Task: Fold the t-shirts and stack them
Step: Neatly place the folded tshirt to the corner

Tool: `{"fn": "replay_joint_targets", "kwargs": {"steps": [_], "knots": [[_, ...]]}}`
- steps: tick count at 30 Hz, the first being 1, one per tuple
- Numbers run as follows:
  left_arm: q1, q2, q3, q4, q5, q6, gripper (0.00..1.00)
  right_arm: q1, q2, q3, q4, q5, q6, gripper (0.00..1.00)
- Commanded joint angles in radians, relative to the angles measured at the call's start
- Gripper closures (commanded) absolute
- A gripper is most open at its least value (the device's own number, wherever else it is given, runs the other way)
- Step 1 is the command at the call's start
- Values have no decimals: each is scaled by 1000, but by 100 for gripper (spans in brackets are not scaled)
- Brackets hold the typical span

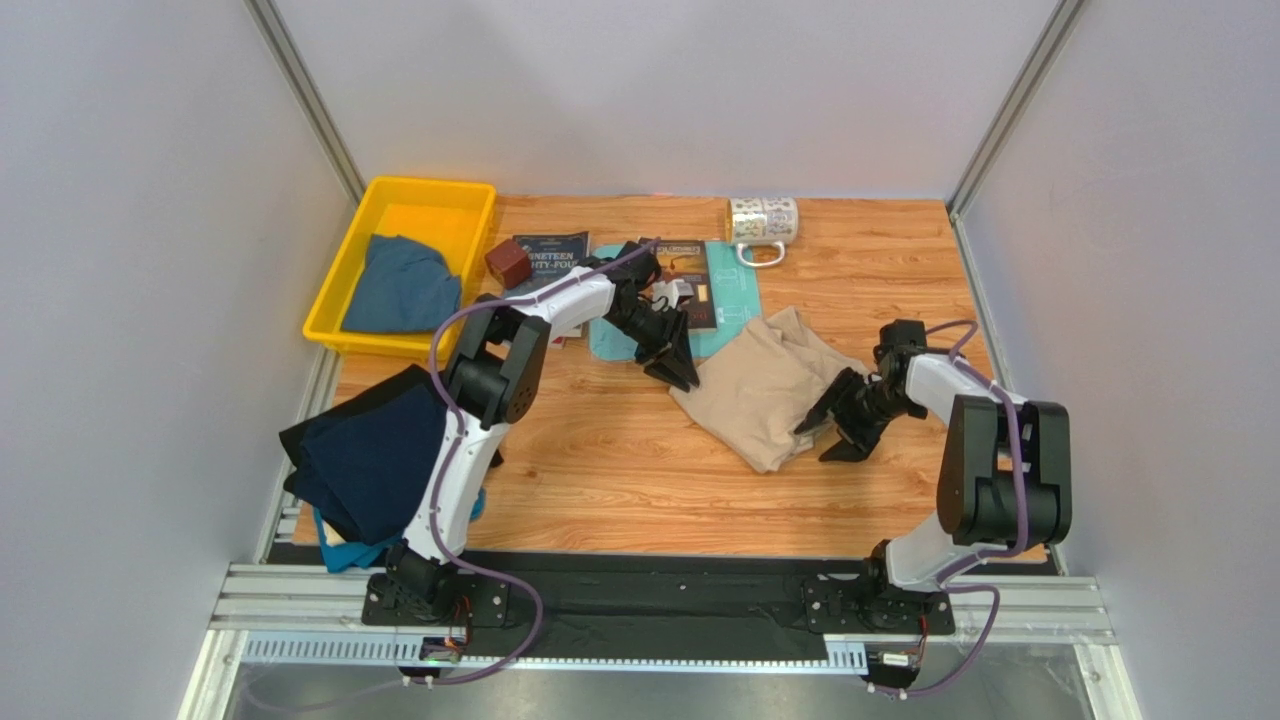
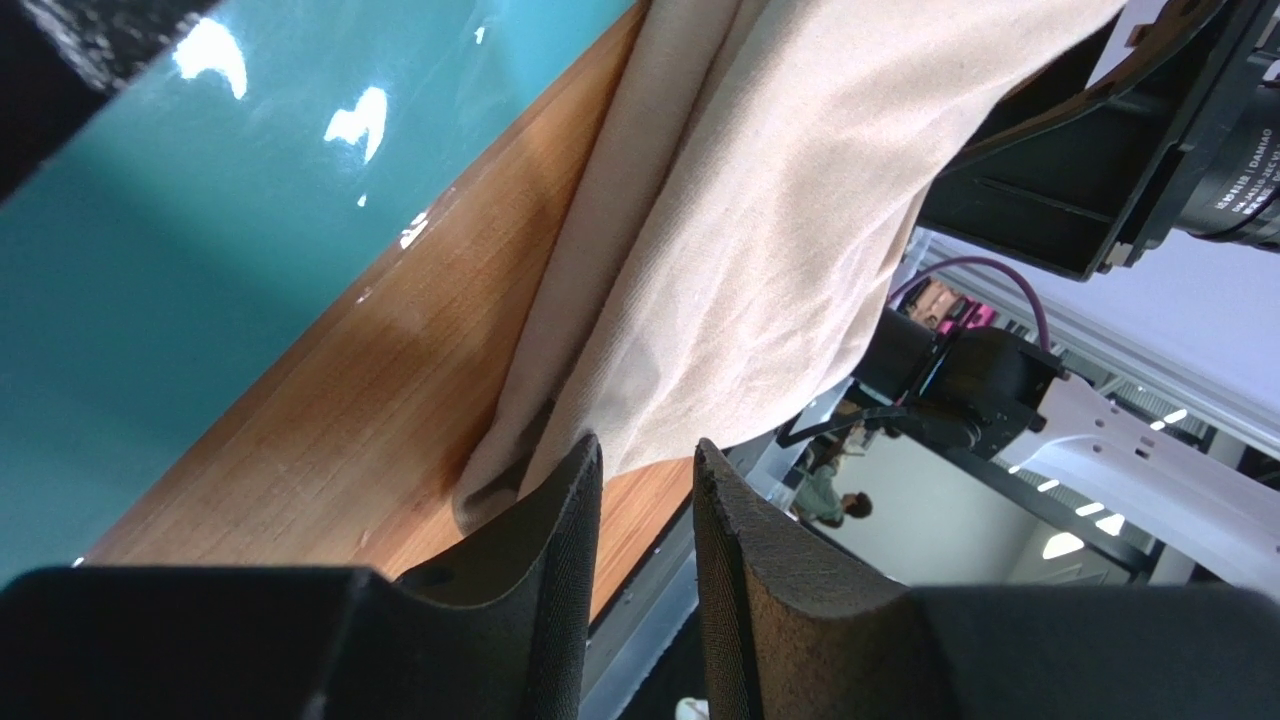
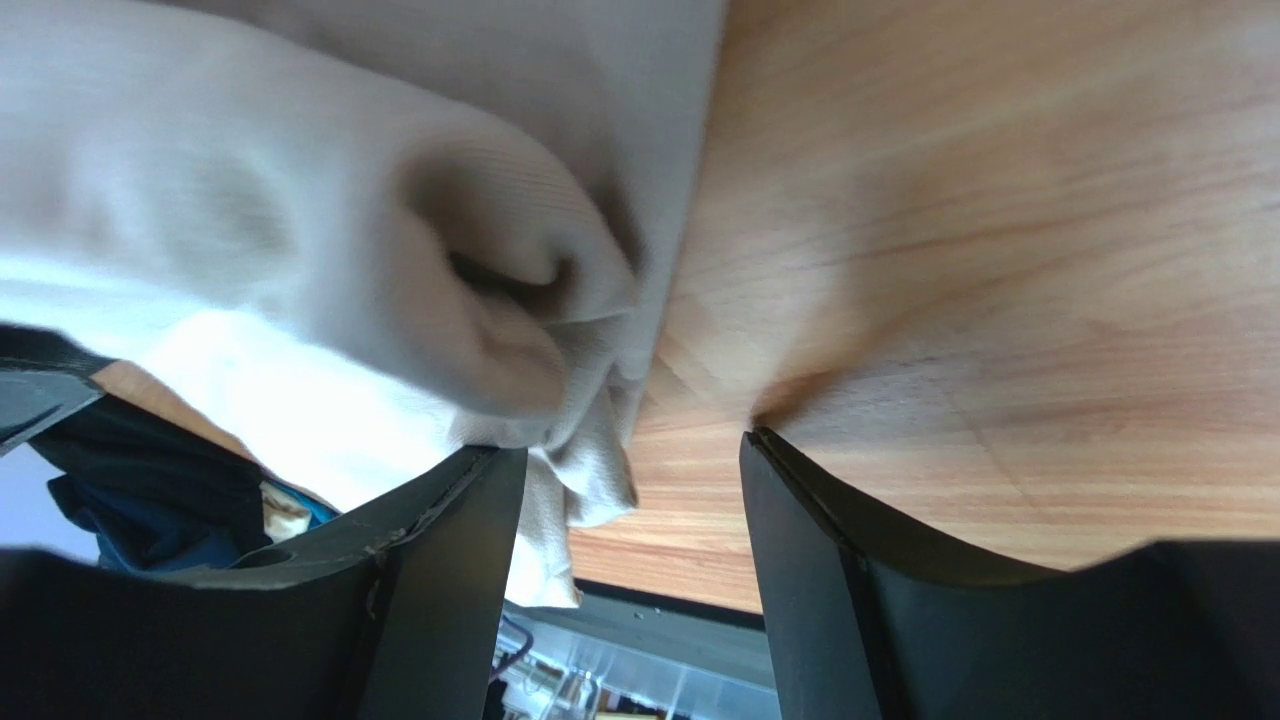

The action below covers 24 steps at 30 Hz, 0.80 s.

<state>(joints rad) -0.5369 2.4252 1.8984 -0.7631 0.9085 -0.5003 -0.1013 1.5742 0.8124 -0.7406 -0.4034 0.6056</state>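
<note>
Across the right-centre of the wooden table (image 1: pixel 601 465), in the top view, the large plain beige cloth t-shirt (image 1: pixel 763 387) is seen lying loosely bunched, with several layers overlapped. The left gripper (image 1: pixel 675 369) is set at its far-left edge and the right gripper (image 1: pixel 839 434) at its near-right edge. A dark navy t-shirt (image 1: pixel 368 450) is draped over the table's left edge, and a dusty blue t-shirt (image 1: pixel 398 285) is held in the yellow plastic bin (image 1: pixel 451 225). Open wood is available in front of the beige shirt. The flat light-teal board (image 1: pixel 733 293) lies just behind it and could be caught by a sweep that way.

From the left wrist, the fingers (image 2: pixel 549 518) are seen narrowly parted with nothing between them. The shirt's folded edge lies just ahead of one tip, on the wood beside the board. The cloth is judged light, limp and prone to sag, so it would best be pinched at a hem or corner, through all layers.

From the right wrist, the jaws are seen spread wide with nothing clamped. A rolled fold of the shirt hangs against one finger (image 3: pixel 436 600), and bare wood is seen beyond the other. A low approach is called for, since a thin edge lying flat on the table is easily missed.
</note>
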Motion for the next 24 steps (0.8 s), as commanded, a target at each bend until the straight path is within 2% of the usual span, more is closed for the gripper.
{"fn": "replay_joint_targets", "kwargs": {"steps": [1,6,12,14,24], "knots": [[2,-89,2,-1,26,39,65,-5,-97,4,86,-38,-3,39],[2,-86,22,2,33,37,65,-6,-164,24,43,-31,-17,39],[-3,-58,33,44,61,3,66,-6,-34,-38,159,-51,13,39],[-15,-45,42,44,55,6,65,-6,21,-35,149,-48,6,39],[-46,-28,34,31,47,12,65,-5,47,-56,153,6,16,39]]}}
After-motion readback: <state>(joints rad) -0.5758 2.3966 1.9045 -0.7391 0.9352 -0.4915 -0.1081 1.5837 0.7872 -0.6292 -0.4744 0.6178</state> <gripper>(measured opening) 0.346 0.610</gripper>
